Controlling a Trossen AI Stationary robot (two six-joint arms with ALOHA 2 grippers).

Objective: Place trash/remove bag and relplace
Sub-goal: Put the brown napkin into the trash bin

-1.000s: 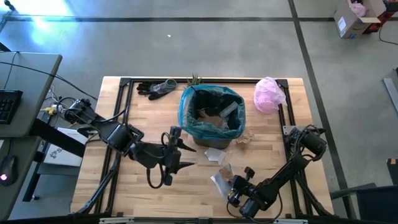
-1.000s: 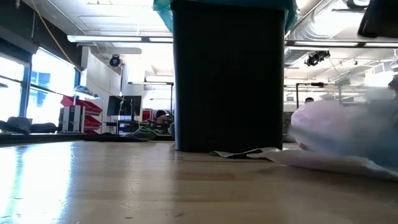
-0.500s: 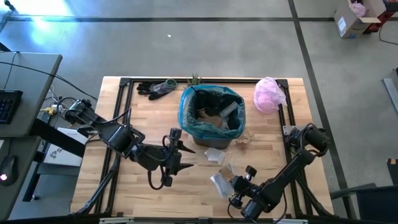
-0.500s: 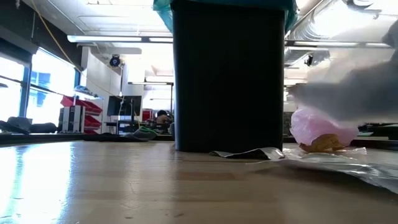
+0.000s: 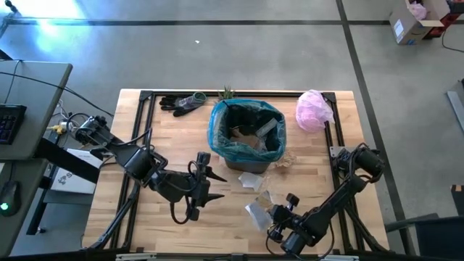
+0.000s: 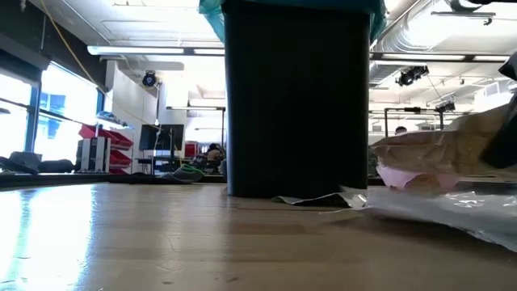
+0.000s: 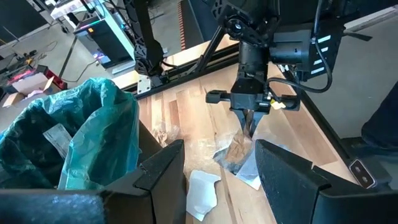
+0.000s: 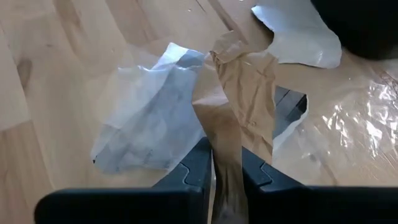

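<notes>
1. I have the right gripper (image 8: 227, 180) low over the front of the table, fingers pinched on a crumpled brown paper scrap (image 8: 239, 93); the paper is creased and matte and runs up between the two dark fingers.
2. Left gripper (image 5: 205, 185) hovers left of the bin with its fingers spread apart and nothing in them.
3. The bag (image 5: 221, 123) is thin, wrinkled, translucent teal plastic lining the dark bin (image 6: 297, 97), with its rim folded over the top edge. Inside it I see paper scraps and a silvery wrapper (image 5: 265, 127).
4. More trash lies on the table in front of the bin: a white paper scrap (image 8: 301, 34) with torn edges, a pale translucent sheet (image 8: 146, 115) beside the brown paper, and a glossy clear plastic wrapper (image 8: 364, 118) with crinkled highlights.
5. A crumpled pale pink bag (image 5: 313, 109) sits at the far right of the table. Dark gloves (image 5: 181, 103) and a small green plant (image 5: 227, 93) are at the far edge.
6. No readable labels or writing on any item.
7. The table (image 5: 152, 221) is light wood planks with a black frame on top. The floor around it is grey concrete; the low view shows an open workshop with ceiling strip lights.
</notes>
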